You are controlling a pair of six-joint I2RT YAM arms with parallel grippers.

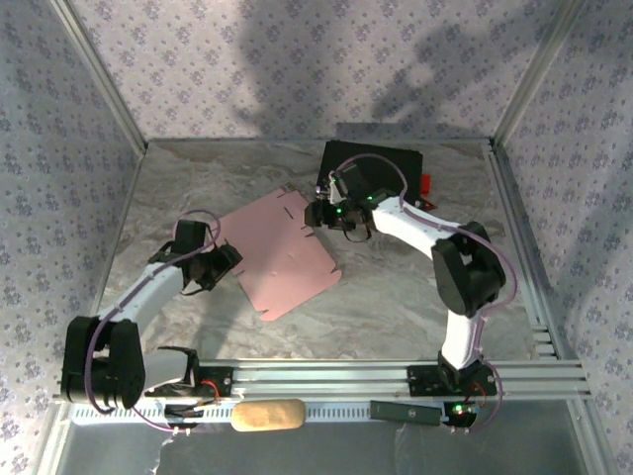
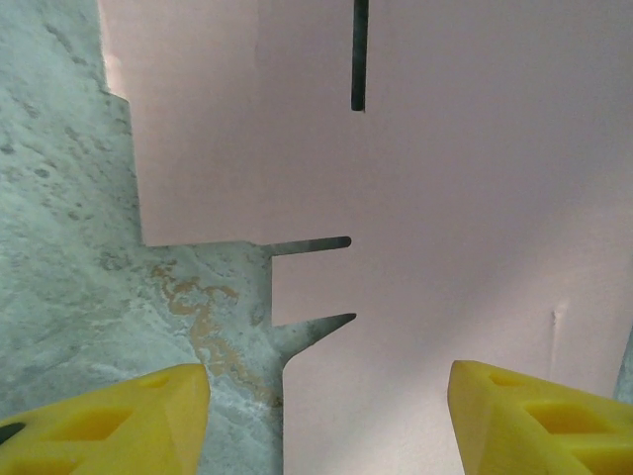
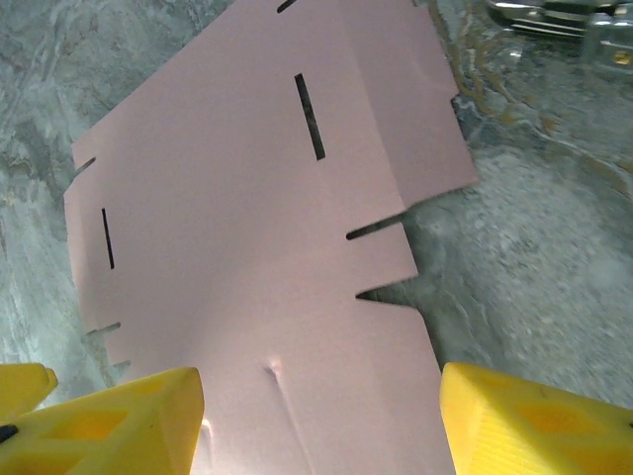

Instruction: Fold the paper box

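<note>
Left tool [image 1: 220,263] spread wide, empty, at left edge of paper box [image 1: 282,252], which lies flat, unfolded, in middle of counter [image 1: 396,297]. Right tool [image 1: 318,215] over its far right corner, also wide, gripping nothing. Black case [image 1: 386,163] near far edge.

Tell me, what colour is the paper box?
The paper box is plain pink, and the right wrist view shows it best.

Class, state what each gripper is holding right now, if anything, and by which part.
Nothing is held. The paper box lies flat on the table; the left gripper and right gripper stand over its edges, jaws apart.
</note>
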